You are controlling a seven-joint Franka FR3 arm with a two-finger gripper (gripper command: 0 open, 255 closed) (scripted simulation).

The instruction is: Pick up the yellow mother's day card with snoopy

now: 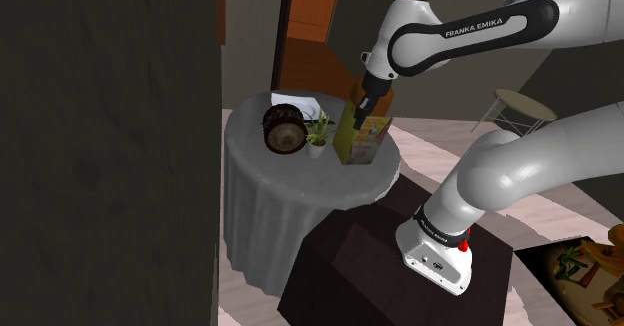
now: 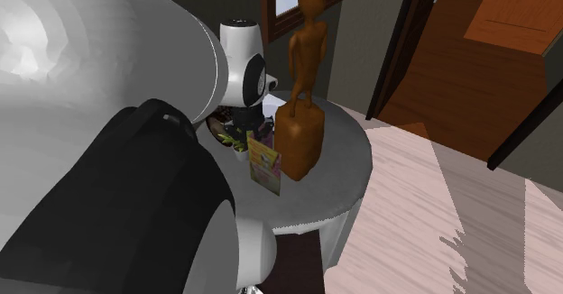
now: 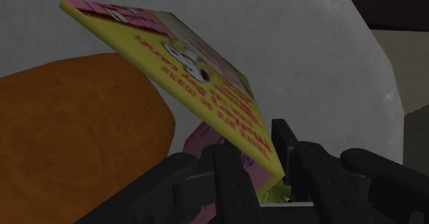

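Observation:
The yellow card (image 1: 372, 137) with pink and red print stands on edge on a round grey-draped table (image 1: 258, 199), leaning by a wooden statue's base. From the second exterior view the card (image 2: 264, 166) sits just beside that base. My gripper (image 1: 360, 110) comes down onto the card's top edge. Seen from the wrist, the card (image 3: 199, 71) carries a white Snoopy figure, and its near edge runs between the two black fingers of the gripper (image 3: 265, 183), which are still open around it.
A tall brown wooden statue (image 2: 302, 112) stands against the card. A dark round object (image 1: 284, 129), a small potted plant (image 1: 318, 134) and a white item (image 1: 297, 102) share the tabletop. A stool (image 1: 522, 104) stands behind the arm, and a dark wall (image 1: 110, 144) closes off the shoulder view's left.

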